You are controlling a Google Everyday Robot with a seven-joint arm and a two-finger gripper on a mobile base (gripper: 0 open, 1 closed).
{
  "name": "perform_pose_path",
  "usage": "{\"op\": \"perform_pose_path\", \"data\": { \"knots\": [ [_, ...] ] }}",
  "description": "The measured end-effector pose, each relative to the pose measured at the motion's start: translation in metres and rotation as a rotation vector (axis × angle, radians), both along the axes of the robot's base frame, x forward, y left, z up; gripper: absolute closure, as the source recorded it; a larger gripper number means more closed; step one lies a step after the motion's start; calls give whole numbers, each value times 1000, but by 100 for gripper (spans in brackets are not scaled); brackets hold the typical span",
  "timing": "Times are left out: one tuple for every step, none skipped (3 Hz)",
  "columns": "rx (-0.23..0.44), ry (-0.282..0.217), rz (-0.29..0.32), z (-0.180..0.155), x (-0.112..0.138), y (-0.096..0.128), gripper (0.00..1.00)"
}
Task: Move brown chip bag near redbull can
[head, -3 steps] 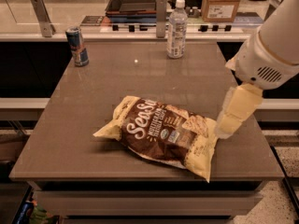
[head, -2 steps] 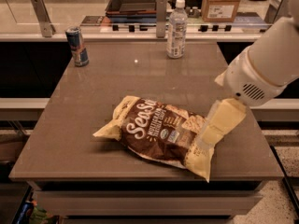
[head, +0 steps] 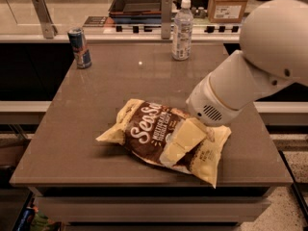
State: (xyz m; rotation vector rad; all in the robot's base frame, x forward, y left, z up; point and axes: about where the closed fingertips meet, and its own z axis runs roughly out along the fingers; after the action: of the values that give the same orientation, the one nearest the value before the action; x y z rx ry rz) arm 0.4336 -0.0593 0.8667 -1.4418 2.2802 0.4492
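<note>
The brown chip bag (head: pixel 147 131) lies flat near the front middle of the brown table (head: pixel 120 85), its "Sea Salt" script facing up and its pale yellow ends at left and right. The redbull can (head: pixel 79 47) stands upright at the table's far left corner, far from the bag. My gripper (head: pixel 179 142) reaches in from the right on a large white arm (head: pixel 250 76). It sits over the right half of the bag, down at its surface, and hides part of it.
A clear water bottle (head: pixel 182 30) stands at the back middle of the table. Behind the table runs a counter with a dark tray (head: pixel 137 4), a cardboard box (head: pixel 228 4) and metal posts (head: pixel 43 16). The table's front edge lies just below the bag.
My arm has swung left and down. The gripper moved from the bag's right edge to over its right half. The bag and can have not moved.
</note>
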Motion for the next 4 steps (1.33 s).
{"op": "perform_pose_path", "data": {
  "knots": [
    [-18,13,-2,-16,-3,29,0],
    [-99,-22,-37,-29,-2,46,18],
    [-123,-28,-68,-31,1,40,42],
    [-125,-32,-68,-29,0,41,65]
  ]
}}
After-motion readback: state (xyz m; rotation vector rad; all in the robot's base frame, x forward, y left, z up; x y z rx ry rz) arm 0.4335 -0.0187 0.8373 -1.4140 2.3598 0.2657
